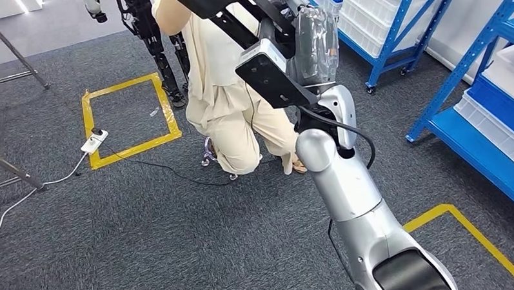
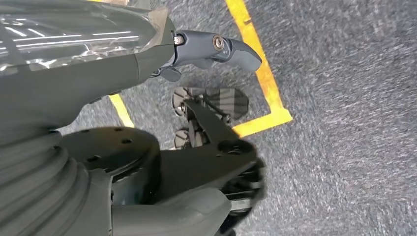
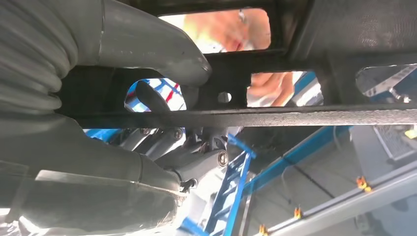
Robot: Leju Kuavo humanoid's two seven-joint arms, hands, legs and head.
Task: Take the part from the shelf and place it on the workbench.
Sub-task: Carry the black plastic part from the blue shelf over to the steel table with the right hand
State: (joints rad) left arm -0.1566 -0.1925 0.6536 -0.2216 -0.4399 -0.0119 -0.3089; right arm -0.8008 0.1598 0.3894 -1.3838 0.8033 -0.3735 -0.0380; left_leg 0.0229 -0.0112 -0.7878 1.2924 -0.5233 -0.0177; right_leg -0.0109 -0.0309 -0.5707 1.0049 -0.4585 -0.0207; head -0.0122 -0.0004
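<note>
In the head view the silver right arm (image 1: 353,199) rises from five o'clock, its plastic-wrapped right robot hand (image 1: 312,43) at one o'clock gripping the part (image 1: 264,67), a flat black perforated frame held aloft over grey carpet (image 1: 148,232); a person (image 1: 230,101) sits just behind. The left wrist view shows the left robot hand (image 2: 216,49); it holds nothing. In the right wrist view the thumb (image 3: 147,39) hooks over the matte frame's bar. Best carry it level, clear of the person.
</note>
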